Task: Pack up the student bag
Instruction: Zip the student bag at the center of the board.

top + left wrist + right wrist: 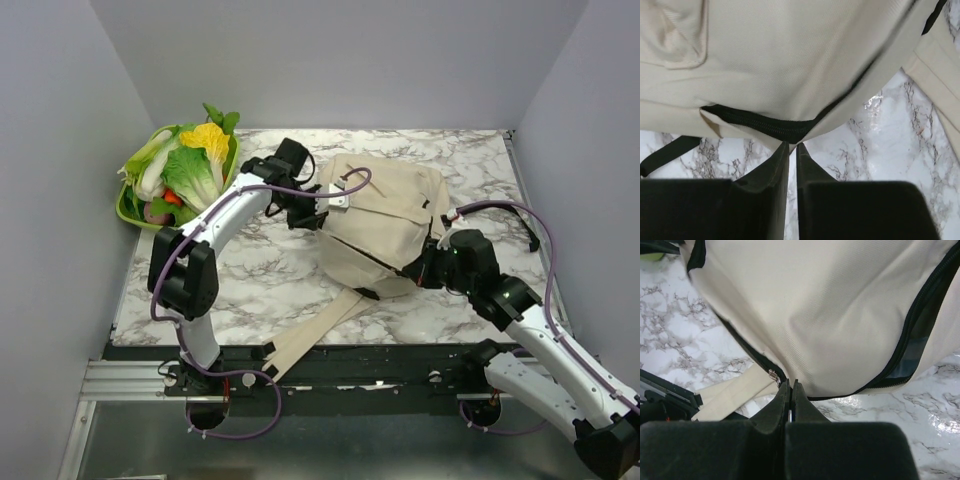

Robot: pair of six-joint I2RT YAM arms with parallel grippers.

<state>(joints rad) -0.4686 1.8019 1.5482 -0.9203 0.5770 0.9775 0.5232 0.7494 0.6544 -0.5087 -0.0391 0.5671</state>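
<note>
The student bag [385, 222], a beige cloth backpack with black zipper trim, lies in the middle of the marble table. My left gripper [306, 214] is at the bag's left edge. In the left wrist view its jaws [792, 145] are nearly closed, pinching the beige cloth just under the black zipper [765, 125]. My right gripper [428, 266] is at the bag's near right edge. In the right wrist view it [790, 383] is shut on the bag's zipper seam, beside a small metal zipper ring [773, 375]. The bag's inside is partly hidden.
A green basket [124, 207] of toy vegetables stands at the table's far left corner. The bag's long beige straps [312, 338] trail over the table's front edge, also in the right wrist view [732, 392]. Grey walls enclose the table on three sides.
</note>
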